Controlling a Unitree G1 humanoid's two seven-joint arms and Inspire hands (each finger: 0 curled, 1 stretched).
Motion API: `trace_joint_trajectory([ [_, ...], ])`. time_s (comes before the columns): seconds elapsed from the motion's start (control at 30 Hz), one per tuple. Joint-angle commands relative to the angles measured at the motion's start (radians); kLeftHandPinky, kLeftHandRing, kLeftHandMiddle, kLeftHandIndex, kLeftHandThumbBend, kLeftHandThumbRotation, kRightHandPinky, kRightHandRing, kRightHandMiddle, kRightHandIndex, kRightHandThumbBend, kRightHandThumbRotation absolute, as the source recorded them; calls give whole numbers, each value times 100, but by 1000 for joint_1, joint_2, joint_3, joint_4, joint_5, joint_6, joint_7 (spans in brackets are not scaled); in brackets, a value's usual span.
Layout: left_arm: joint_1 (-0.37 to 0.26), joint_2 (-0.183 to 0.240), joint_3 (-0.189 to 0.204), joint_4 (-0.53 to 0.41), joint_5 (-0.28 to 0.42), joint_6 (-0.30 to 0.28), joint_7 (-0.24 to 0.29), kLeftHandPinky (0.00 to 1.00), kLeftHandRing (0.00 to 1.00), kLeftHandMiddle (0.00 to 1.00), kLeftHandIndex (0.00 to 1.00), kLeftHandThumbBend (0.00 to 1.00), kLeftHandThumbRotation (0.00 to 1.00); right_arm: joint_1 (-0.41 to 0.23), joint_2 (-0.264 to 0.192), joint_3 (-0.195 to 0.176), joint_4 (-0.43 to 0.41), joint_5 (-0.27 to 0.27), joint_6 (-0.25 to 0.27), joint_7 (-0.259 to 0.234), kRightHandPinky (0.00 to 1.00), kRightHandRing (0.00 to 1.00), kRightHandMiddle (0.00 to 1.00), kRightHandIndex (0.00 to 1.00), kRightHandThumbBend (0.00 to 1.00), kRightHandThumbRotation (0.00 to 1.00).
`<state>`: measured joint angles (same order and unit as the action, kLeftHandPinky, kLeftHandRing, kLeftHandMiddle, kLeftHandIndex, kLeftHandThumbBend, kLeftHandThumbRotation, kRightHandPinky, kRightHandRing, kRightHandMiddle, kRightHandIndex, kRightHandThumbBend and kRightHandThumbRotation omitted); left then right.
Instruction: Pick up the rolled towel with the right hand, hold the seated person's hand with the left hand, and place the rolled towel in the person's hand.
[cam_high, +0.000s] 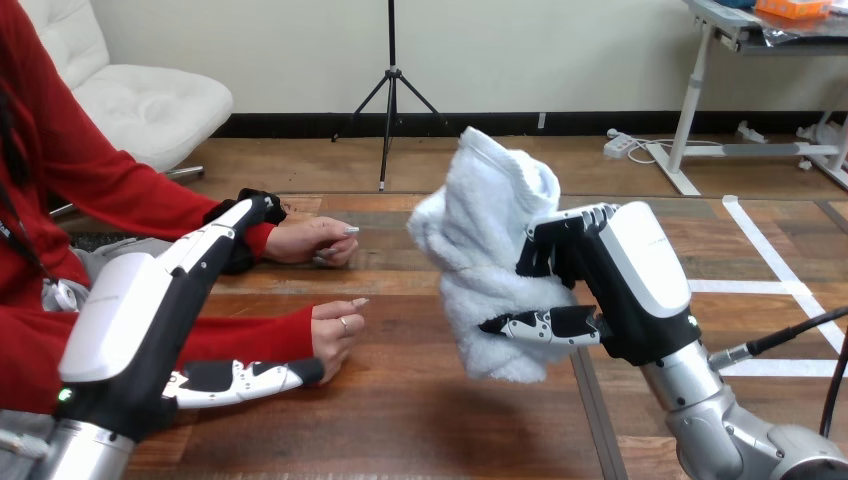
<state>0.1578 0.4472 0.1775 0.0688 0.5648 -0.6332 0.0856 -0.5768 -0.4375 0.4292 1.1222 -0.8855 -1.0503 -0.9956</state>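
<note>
The white rolled towel (480, 250) hangs upright above the middle of the table, partly unrolled and fluffy. My right hand (620, 285) is shut on it from the right, fingers curled over its upper side and thumb pressed into its lower part. My left hand (150, 310) lies at the left with straight fingers (225, 230) reaching up to the wrist of the person's far hand (315, 240). Its thumb (250, 378) is held above the table just under the person's near hand (338, 335), touching the wrist. Both of the person's hands rest loosely curled on the table.
The person's red-sleeved forearm (250, 335) lies between my left thumb and fingers. White tape lines (770, 262) cross the table at the right. A black cable (790, 335) runs by my right forearm. A seam in the tabletop (598, 420) runs toward me.
</note>
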Motion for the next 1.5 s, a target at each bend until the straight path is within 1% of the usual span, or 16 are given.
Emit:
trace_joint_trajectory([
  [0.0,-59,68,-3,-34,-1,7,-22,74,83,87,89,100,37,-25,-24,-5,-93,-9,-13,-59,6,9,15,13,74,0],
  [0.1,-66,88,-2,-9,3,-10,-13,74,83,86,89,100,35,-19,-26,-6,-112,-10,-13,-60,6,9,15,13,74,0],
  [0.2,-67,113,-5,-14,13,15,-35,74,84,87,89,100,34,-11,-28,-11,-134,-7,-20,-55,6,9,14,13,74,0],
  [0.3,-69,137,-6,-10,24,23,-43,74,84,87,89,100,35,-3,-34,-10,-161,-19,-7,-63,6,9,14,12,75,0],
  [0.4,-78,154,-10,5,11,16,-50,75,84,87,89,100,35,6,-38,-18,-181,-8,-15,-45,5,8,14,12,75,0],
  [0.5,-81,173,-13,12,11,26,-65,75,84,86,89,100,34,14,-41,-23,-200,-2,-16,-37,5,8,14,12,76,0],
  [0.6,-86,190,-19,15,6,42,-90,76,84,87,89,100,34,23,-44,-31,-218,12,-26,-20,5,8,14,12,77,0],
  [0.7,-96,204,-26,33,8,43,-98,76,85,87,89,100,34,31,-48,-36,-241,8,-27,-27,5,8,14,12,79,0],
  [0.9,-118,229,-43,70,11,52,-121,77,85,87,89,100,34,47,-56,-48,-282,20,-31,-10,5,8,14,12,81,0],
  [1.1,-149,254,-69,139,33,41,-114,78,86,87,88,100,35,65,-62,-65,-331,29,-26,5,5,8,13,12,80,0],
  [1.33,-191,280,-103,232,60,33,-98,79,86,88,89,100,38,81,-62,-86,-385,12,-26,-16,4,8,13,11,80,0],
  [1.47,-218,293,-126,289,77,25,-77,80,86,88,88,100,38,94,-62,-99,-415,10,-17,-11,4,7,12,11,81,0],
])
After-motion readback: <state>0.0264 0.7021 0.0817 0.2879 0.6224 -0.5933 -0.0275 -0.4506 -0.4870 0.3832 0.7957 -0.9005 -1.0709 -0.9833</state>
